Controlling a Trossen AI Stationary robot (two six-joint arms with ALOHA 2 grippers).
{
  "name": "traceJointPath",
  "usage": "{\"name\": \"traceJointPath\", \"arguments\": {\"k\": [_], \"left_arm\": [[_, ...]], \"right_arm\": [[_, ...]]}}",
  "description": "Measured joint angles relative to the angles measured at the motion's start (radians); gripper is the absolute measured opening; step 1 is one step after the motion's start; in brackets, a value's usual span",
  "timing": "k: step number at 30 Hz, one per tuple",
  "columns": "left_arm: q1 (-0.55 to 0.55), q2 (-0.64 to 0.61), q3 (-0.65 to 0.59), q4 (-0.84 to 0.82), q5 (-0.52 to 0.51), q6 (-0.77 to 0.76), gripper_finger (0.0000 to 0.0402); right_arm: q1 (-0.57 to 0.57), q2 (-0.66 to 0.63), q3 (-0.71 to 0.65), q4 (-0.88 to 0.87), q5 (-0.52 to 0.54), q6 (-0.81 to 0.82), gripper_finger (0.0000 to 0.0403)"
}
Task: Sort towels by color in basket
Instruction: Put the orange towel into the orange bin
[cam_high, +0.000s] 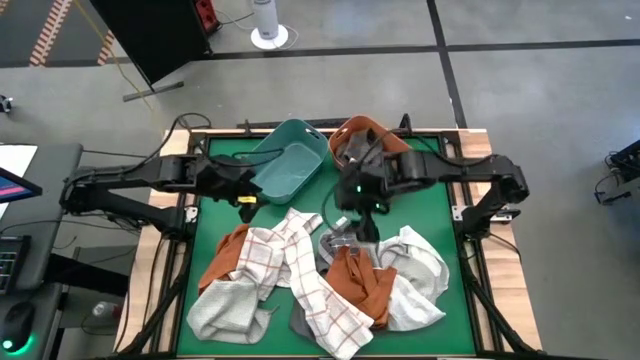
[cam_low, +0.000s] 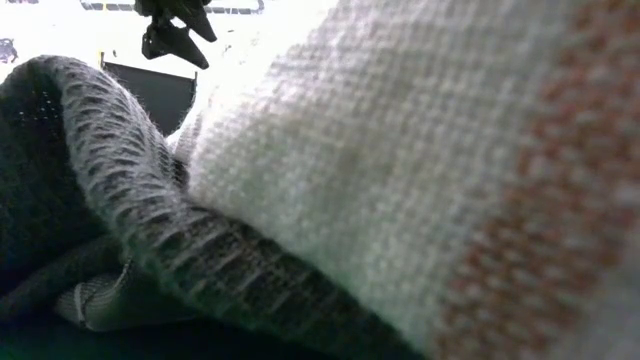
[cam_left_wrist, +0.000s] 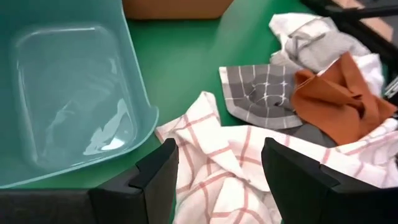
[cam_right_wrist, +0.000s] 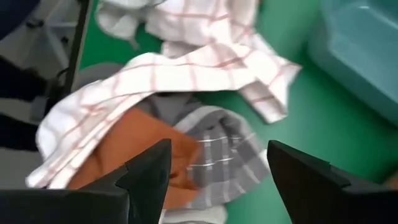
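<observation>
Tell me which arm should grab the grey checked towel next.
Right. The right gripper hangs open directly above the grey checked towel. The left gripper, also open, sits beside the teal basket, farther off.

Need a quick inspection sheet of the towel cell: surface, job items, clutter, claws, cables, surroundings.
Surface: green mat, mostly covered near the front.
Job's things: towels piled loose: checked, rust, grey, white. Teal basket empty, orange basket beside it.
Clutter: nothing seen.
Claws: left claw open, by the teal basket and over a checked towel; right claw open above the grey checked towel.
Cables: cable on the floor behind the table.
Surroundings: white cylinder on the floor; no people.
</observation>
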Motion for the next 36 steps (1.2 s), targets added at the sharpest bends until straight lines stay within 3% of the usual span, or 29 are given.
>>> {"name": "traceJointPath", "arguments": {"k": [9,14,18,24,28,34,36], "left_arm": [[0.006,-0.014,0.000,0.006,-0.092,0.023,0.0219],[0.007,-0.060,0.000,-0.005,-0.092,0.066,0.0219],[0.007,-0.111,0.000,-0.008,-0.092,0.096,0.0219],[0.007,-0.203,0.000,-0.012,-0.090,0.113,0.0219],[0.006,-0.272,0.000,-0.010,-0.062,0.108,0.0219],[0.006,-0.352,0.001,0.000,-0.059,0.105,0.0219],[0.006,-0.365,0.001,-0.001,-0.059,0.119,0.0219]], "right_arm": [[0.140,0.184,-0.001,-0.024,0.003,0.074,0.0290],[0.144,0.261,-0.001,-0.033,0.016,0.176,0.0290],[0.140,0.304,-0.001,-0.057,0.109,0.246,0.0288],[0.115,0.336,0.001,-0.084,0.110,0.353,0.0268],[0.107,0.349,-0.001,-0.149,0.064,0.396,0.0214],[0.079,0.354,0.000,-0.194,-0.018,0.368,0.0040],[0.063,0.351,0.000,-0.184,-0.069,0.341,0.0019]]}}
